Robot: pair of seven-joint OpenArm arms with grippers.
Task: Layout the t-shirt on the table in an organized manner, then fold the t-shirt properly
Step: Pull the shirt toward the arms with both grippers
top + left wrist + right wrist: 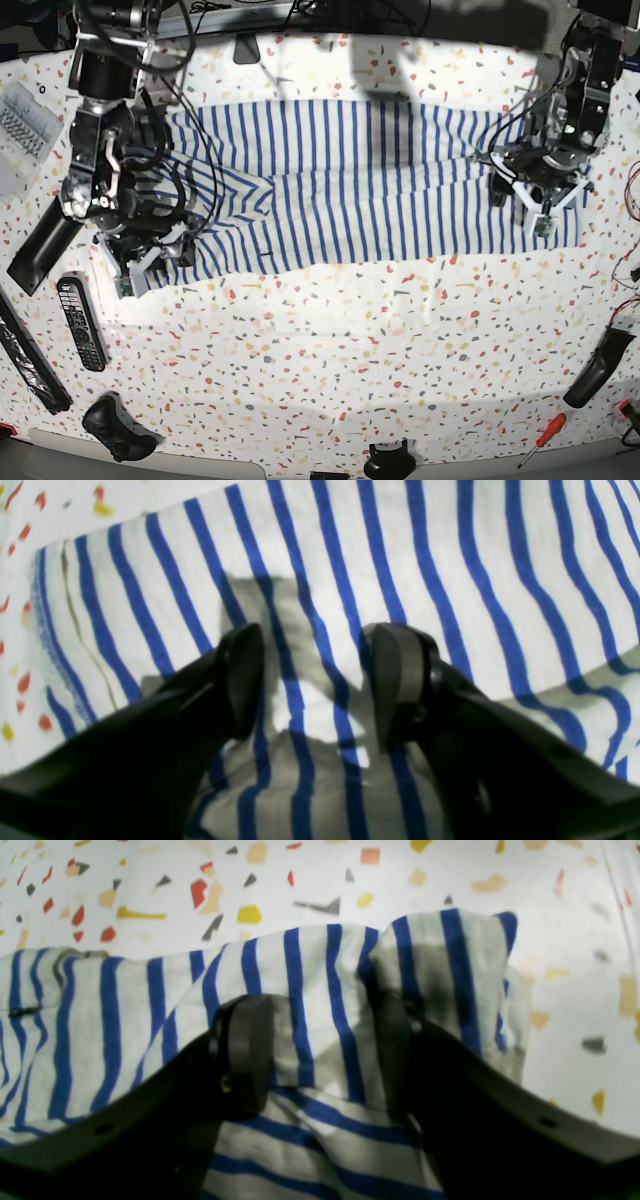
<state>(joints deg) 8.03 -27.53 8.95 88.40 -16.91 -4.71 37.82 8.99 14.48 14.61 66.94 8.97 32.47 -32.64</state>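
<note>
The white, blue-striped t-shirt (350, 190) lies stretched in a wide band across the far half of the speckled table (350, 350). At the shirt's right end in the base view, my left gripper (545, 215) points down onto the cloth. In the left wrist view, the left gripper (320, 680) is open above flat striped fabric (450, 555), near a hemmed edge. At the shirt's left end, my right gripper (150, 265) is just above it. In the right wrist view, the right gripper (320, 1055) is open, a raised fold of cloth (320, 990) stands between its fingers, and a flap lies behind the right finger.
A remote control (80, 322), a long black bar (45, 245) and a clear parts box (20, 120) lie at the table's left side. A black game controller (118, 428) sits front left. A red-handled screwdriver (540, 440) and a black handle (600, 368) lie front right.
</note>
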